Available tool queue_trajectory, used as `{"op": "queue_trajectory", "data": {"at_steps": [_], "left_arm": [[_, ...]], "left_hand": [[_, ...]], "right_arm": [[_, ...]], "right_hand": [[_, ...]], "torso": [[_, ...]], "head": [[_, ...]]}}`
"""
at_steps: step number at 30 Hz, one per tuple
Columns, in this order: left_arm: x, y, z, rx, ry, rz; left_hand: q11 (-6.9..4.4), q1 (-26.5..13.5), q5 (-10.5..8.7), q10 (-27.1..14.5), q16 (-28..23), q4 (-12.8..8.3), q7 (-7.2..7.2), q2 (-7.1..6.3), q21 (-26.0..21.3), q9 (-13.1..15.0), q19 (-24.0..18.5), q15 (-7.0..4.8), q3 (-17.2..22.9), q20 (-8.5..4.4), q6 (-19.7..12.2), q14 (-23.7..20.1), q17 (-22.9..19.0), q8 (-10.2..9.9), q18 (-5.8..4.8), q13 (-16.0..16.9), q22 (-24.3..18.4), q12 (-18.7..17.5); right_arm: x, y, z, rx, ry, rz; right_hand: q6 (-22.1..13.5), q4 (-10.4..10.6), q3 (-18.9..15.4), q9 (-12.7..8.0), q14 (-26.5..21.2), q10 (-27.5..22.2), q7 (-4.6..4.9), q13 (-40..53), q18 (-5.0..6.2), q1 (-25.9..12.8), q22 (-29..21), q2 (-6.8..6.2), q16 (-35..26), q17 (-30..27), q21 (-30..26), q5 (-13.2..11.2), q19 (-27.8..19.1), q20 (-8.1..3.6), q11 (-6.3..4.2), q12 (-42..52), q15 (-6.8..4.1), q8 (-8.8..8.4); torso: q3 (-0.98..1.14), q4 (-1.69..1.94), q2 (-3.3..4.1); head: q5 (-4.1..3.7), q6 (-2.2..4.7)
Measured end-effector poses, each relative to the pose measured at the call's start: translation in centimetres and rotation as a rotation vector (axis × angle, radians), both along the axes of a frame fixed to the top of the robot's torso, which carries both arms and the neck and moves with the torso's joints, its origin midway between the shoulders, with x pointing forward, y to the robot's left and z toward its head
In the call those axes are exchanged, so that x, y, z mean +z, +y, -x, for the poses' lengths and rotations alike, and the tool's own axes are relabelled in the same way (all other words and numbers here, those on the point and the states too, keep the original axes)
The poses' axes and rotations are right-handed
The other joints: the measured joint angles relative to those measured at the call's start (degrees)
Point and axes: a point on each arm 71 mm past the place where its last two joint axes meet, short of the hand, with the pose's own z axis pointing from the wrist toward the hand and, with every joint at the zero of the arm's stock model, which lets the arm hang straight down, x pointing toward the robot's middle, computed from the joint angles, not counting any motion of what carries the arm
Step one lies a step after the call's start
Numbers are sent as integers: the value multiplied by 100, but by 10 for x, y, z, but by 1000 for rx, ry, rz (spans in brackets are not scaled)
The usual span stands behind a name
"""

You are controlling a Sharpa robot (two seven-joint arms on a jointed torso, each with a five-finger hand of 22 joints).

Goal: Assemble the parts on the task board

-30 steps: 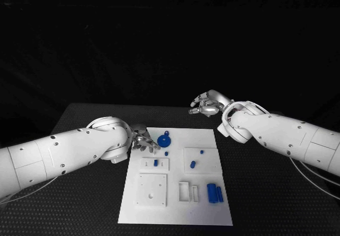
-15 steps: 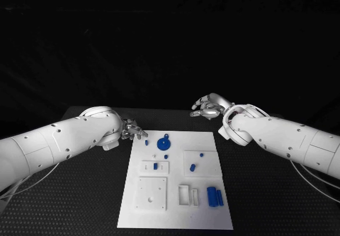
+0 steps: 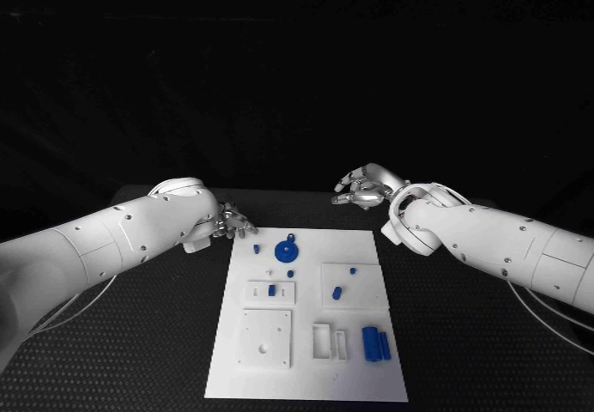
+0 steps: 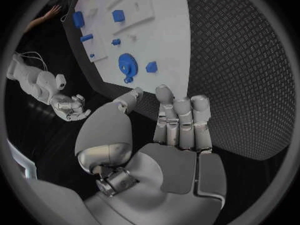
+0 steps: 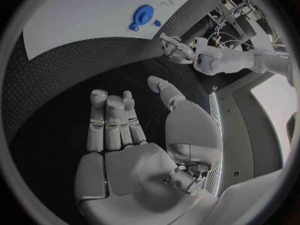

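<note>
Left hand [image 3: 230, 225]: upper left of centre in the head view, just off the far left corner of the task board; fingers part open and bent in the left wrist view, holds nothing.
Right hand [image 3: 361, 189]: upper right of centre, over the tabletop [image 3: 470, 343] beyond the board's far right corner, apart from it; fingers loosely spread, holds nothing.
Task board [image 3: 359, 378]: one white plate, centre to lower centre of frame, long axis running from near edge to far edge.
Blue disc [image 3: 286, 251]: one, round, at the board's far end, a small tab pointing to the far edge.
Blue bars [image 3: 374, 342]: two, lower right of the board, side by side, long axes along the board's length.
Small blue pieces: five counted, scattered across the upper half; nearest the left hand is one [image 3: 257, 249] beside the disc.
</note>
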Motion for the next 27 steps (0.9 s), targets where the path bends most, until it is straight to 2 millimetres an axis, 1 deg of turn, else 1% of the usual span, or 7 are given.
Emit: {"op": "queue_trajectory", "data": {"at_steps": [3,11,14,17,18,20,27], "left_arm": [[-3,-1,-1,-1,11,-5],[-6,-7,-3,-17,36,-14],[-10,-9,-3,-20,52,-20],[-14,-9,-2,-22,66,-25],[-15,-9,-2,-22,68,-25],[-16,-9,-2,-22,73,-27],[-18,-12,-3,-27,82,-28]], "left_hand": [[0,0,0,0,0,23,12,0,0,0,-33,5,-23,8,-29,-4,7,0,0,9,0,0],[31,-48,0,-32,0,71,36,48,0,-1,-62,34,-71,20,-73,-36,24,0,0,31,-6,0],[40,-54,0,-41,0,86,42,54,0,-1,-72,16,-87,10,-121,-57,30,-1,0,39,-6,0],[42,-53,0,-43,0,102,42,54,0,-1,-103,28,-102,20,-121,-69,36,-1,0,46,-6,0],[62,-53,0,-63,0,102,42,54,0,-1,-103,34,-102,20,-122,-77,37,-1,0,48,-9,0],[61,-79,0,-62,0,118,62,80,0,-1,-103,34,-119,20,-143,-78,37,-1,0,48,-12,0],[61,-79,0,-62,0,134,55,80,0,-1,-123,35,-135,41,-153,-79,42,-1,0,61,-12,0]], "right_arm": [[0,0,0,0,0,0],[0,3,0,3,1,-1],[0,3,0,4,1,-1],[0,4,0,5,1,-2],[0,4,0,6,1,-2],[0,4,0,6,1,-2],[0,4,0,6,1,-2]], "right_hand": [[-1,0,0,0,0,0,0,-2,0,0,0,0,17,0,0,0,0,0,0,0,0,0],[-1,0,0,1,0,0,0,-7,0,0,0,0,21,-1,0,0,0,0,0,0,0,0],[-1,0,0,-5,0,0,-1,-15,0,0,0,0,21,-6,0,0,0,0,0,0,0,0],[-1,0,0,-5,0,0,-1,-15,1,0,0,0,21,-6,0,0,0,0,0,0,0,0],[-1,0,0,-5,0,0,-1,-15,0,0,0,0,21,-6,0,0,0,0,0,0,0,0],[-1,0,0,-5,0,0,-2,-15,0,0,0,0,21,-6,0,0,0,0,0,0,0,0],[19,0,0,-5,0,0,3,-15,0,0,0,0,21,-6,0,0,0,0,0,-1,0,0]], "torso": [[-4,-4,8],[-3,-8,16],[-3,-8,16],[-3,-12,16],[-3,-12,16],[-3,-14,16],[-3,-13,12]], "head": [[-3,-2],[-4,-1],[-8,-8],[-9,-12],[-9,-12],[-9,-13],[-21,-15]]}}
